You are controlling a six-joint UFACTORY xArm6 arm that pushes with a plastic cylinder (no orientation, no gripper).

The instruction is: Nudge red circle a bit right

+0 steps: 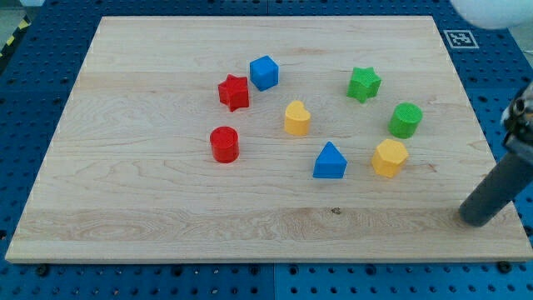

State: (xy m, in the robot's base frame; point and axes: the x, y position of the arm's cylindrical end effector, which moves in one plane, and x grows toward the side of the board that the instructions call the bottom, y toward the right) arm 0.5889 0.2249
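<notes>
Rod-wise: my tip [477, 218] sits down at the view's lower right, on the wooden board [150, 217] near its right edge. It's a bare rod, nothing to spread or pinch, and it touches no block. Well apart from the red circle.

Left to right:
- red circle [224, 143]: left of board centre, upright, standing alone. Nearest neighbour is the red star above it.
- red star [234, 92]: just above the circle, toward the view's top.
- blue cube [264, 72]: just up-right of the star, close but whether they touch I can't tell.
- yellow heart-shaped block [296, 117]: mid-board, right of the circle.
- blue triangle [330, 161]: below-right of the heart.
- green star [364, 83]: upper right.
- yellow hexagon [389, 157]: right of the triangle, closest block to the tip.
- green cylinder [405, 120]: just above the hexagon.
</notes>
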